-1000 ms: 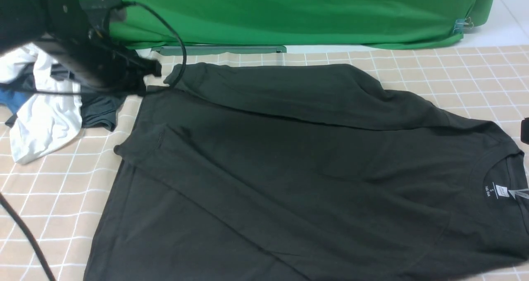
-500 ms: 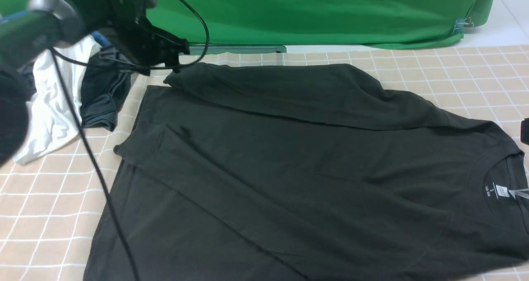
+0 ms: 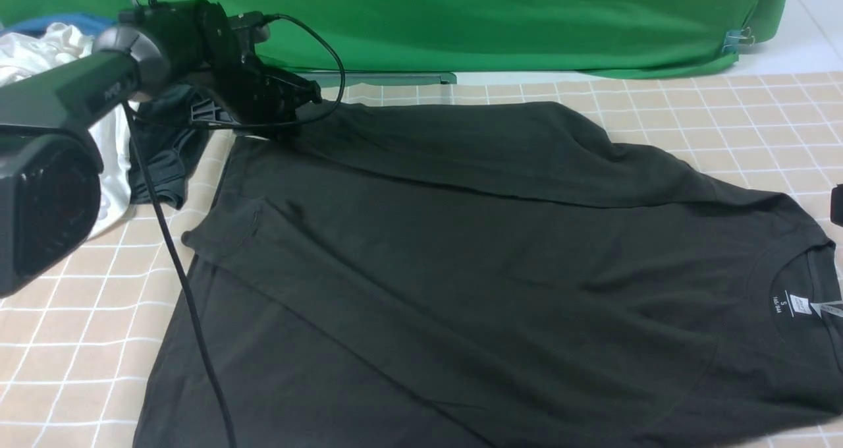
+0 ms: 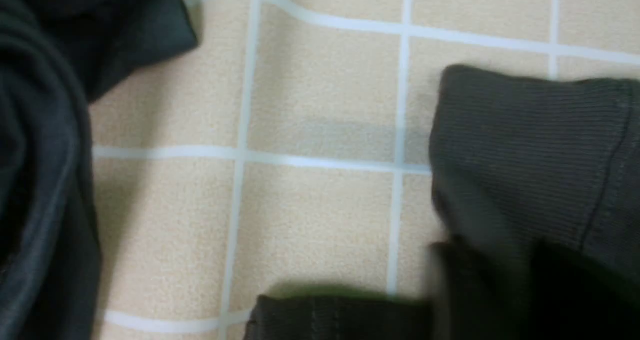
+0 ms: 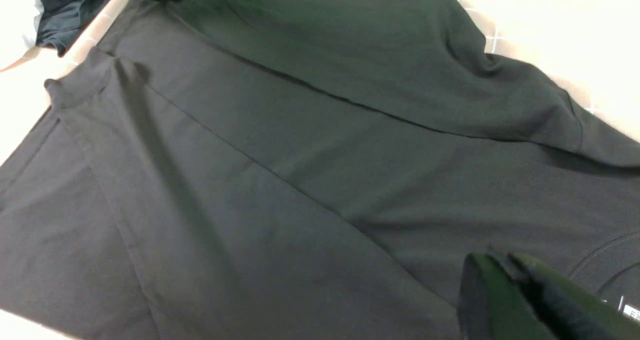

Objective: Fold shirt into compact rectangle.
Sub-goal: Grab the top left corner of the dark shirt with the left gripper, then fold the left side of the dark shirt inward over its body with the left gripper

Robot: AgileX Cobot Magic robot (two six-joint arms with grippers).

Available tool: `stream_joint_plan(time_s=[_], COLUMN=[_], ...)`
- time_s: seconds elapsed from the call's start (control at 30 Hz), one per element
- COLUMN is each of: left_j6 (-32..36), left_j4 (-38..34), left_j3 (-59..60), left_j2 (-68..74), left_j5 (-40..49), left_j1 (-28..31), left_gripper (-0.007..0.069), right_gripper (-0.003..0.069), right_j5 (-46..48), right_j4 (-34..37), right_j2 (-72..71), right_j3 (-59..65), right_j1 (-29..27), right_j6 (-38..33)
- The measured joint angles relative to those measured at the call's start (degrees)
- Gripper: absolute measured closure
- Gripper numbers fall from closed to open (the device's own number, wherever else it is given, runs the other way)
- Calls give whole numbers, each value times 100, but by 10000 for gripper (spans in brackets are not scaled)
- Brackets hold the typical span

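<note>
One shirt (image 3: 461, 270), one grey garment (image 3: 164, 155), one white garment (image 3: 36, 53); left gripper (image 3: 299, 95) state unclear.

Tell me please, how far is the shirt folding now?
Done: both sleeves lie folded over the shirt. In hand: the left gripper is at the far sleeve's cuff; grip unclear. Left: folding the full-length body into a rectangle.

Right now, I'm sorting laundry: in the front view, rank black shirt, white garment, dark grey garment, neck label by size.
1. black shirt
2. white garment and dark grey garment: unsure, left arm covers both
3. neck label
</note>
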Motion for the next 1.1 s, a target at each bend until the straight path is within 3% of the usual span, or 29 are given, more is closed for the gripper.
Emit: stream_joint_plan(time_s=[0.1, 0.3, 0.37, 0.43, 0.57, 0.8, 0.97, 1.1], left_j6=[71, 398, 558, 573, 469, 56, -49, -54], left_j4=[-16, -19, -29, -34, 7, 292, 292, 249], left_j3=[0, 0, -7, -7, 458, 2068, 3636, 4223], left_j2=[-168, -819, -1214, -1583, -2186, -3076, -3610, -3636], left_j5=[141, 953, 1590, 2210, 2595, 2538, 1717, 1247], left_j1=[0, 0, 0, 0, 0, 0, 0, 0], left_gripper=[587, 589, 589, 589, 589, 589, 589, 580], right_gripper=[588, 583, 579, 577, 570, 568, 568, 568], right_j5=[-2, -2, 4, 4, 21, 39, 39, 43], right_j4=[0, 0, 0, 5, 5, 5, 5, 5], right_j2=[0, 0, 0, 0, 0, 0, 0, 0], right_j3=[0, 0, 0, 0, 0, 0, 0, 0], right_j1=[0, 0, 0, 0, 0, 0, 0, 0], right_j6=[0, 0, 0, 6, 33, 35, 39, 39])
